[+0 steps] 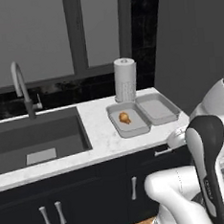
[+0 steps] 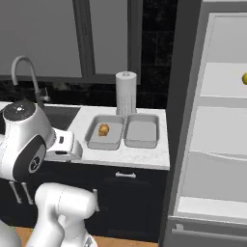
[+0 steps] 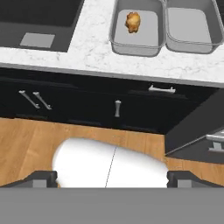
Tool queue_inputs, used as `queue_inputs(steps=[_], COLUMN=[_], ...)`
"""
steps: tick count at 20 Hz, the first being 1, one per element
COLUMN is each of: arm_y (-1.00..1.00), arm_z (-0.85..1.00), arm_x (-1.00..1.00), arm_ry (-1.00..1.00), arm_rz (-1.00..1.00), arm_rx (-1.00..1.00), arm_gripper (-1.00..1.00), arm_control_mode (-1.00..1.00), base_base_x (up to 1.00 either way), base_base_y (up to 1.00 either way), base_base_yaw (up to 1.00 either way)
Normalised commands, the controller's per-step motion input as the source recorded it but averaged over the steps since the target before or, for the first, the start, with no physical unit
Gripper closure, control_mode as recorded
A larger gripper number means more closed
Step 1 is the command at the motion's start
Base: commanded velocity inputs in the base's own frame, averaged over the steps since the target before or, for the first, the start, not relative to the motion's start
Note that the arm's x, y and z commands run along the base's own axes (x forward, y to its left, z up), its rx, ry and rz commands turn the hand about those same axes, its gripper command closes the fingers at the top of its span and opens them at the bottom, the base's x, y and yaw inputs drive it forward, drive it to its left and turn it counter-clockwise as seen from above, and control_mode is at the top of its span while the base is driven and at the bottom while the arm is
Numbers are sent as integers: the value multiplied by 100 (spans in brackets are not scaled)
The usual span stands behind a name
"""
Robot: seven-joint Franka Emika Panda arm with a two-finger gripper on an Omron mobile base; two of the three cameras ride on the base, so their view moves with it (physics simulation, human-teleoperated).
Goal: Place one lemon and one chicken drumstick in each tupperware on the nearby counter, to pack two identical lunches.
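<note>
Two grey tupperware trays sit side by side on the white marble counter (image 1: 99, 134). The left tupperware (image 1: 135, 131) (image 2: 102, 145) (image 3: 135, 50) holds one orange-brown chicken drumstick (image 1: 125, 117) (image 2: 103, 130) (image 3: 133, 22). Nothing lies in the right tupperware (image 1: 159, 110) (image 2: 141, 131) (image 3: 188, 26). A yellow lemon (image 2: 244, 78) shows at the right edge, on an upper shelf of the open fridge. My gripper (image 3: 112, 179) is open and holds nothing, its fingertips (image 3: 41, 178) spread wide. It hangs in front of the black cabinets, well short of the trays.
A dark sink basin (image 1: 39, 137) with a curved faucet (image 1: 20, 86) lies left of the trays. A paper towel roll (image 1: 125, 79) (image 2: 126, 91) stands just behind them. The open fridge (image 2: 217, 144) stands at the counter's right end, over a wooden floor (image 3: 26, 144).
</note>
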Motion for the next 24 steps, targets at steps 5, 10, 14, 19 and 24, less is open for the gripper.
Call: queue_inputs(steps=[5,10,14,19,24], arm_y=[0,0,0,0,0], arm_z=[0,0,0,0,0], arm_x=[0,0,0,0,0], arm_ry=[0,0,0,0,0], arm_rz=[0,0,0,0,0], arm_rx=[0,0,0,0,0], arm_gripper=[-100,-100,-100,-100,-100], arm_control_mode=[100,100,100,100,100], base_base_x=[-77,-9,0,1,15], base_base_y=[-81,-95,-71,-53,-45], base_base_yaw=[-23,-20,-14,-13,-9])
